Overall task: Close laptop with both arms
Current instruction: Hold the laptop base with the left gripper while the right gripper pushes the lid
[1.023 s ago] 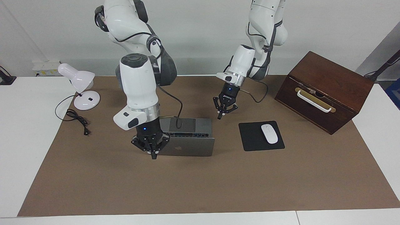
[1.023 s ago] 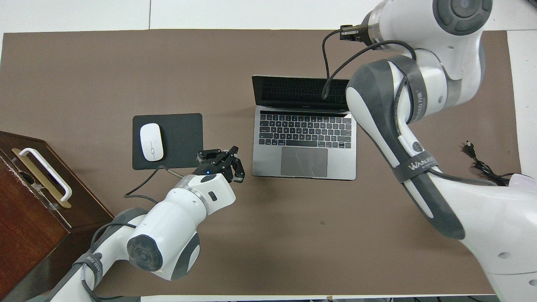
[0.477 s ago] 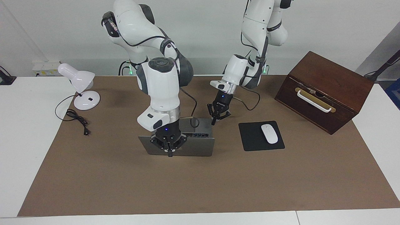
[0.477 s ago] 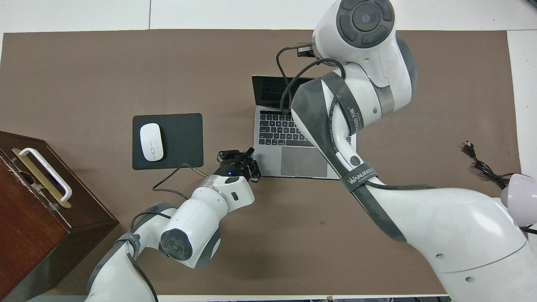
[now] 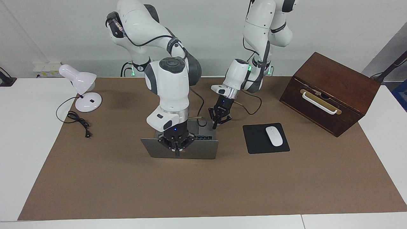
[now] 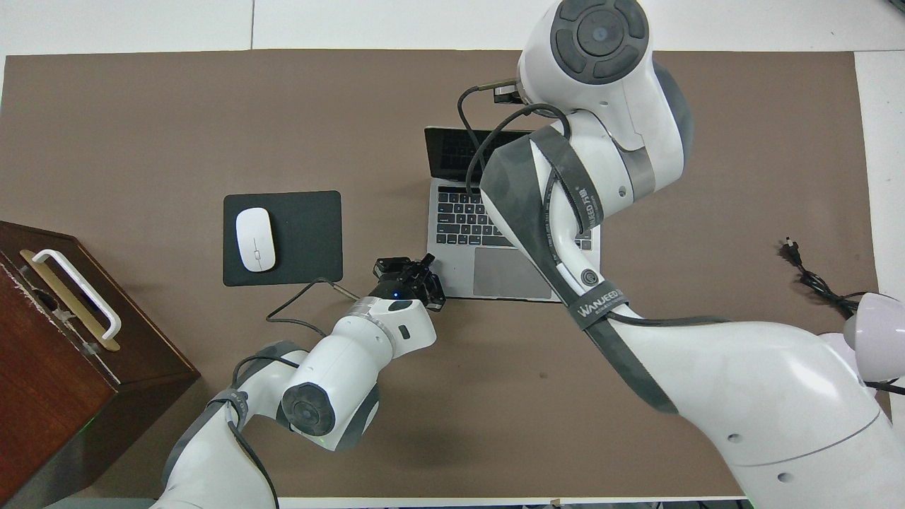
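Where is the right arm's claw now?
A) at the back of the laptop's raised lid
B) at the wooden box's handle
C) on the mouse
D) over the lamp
A: in the facing view the right claw sits against the back of the laptop lid, which stands up, not yet closed.

Robotics laboratory with a staged office desk.
Two white jointed arms (image 5: 168,82) are mounted at the edge of a white table (image 5: 19,133) covered by a brown mat (image 5: 203,184), before a bare white wall; a laptop (image 5: 203,152), mouse pad (image 5: 254,140), desk lamp (image 5: 81,87) and wooden box (image 5: 330,92) serve as props.
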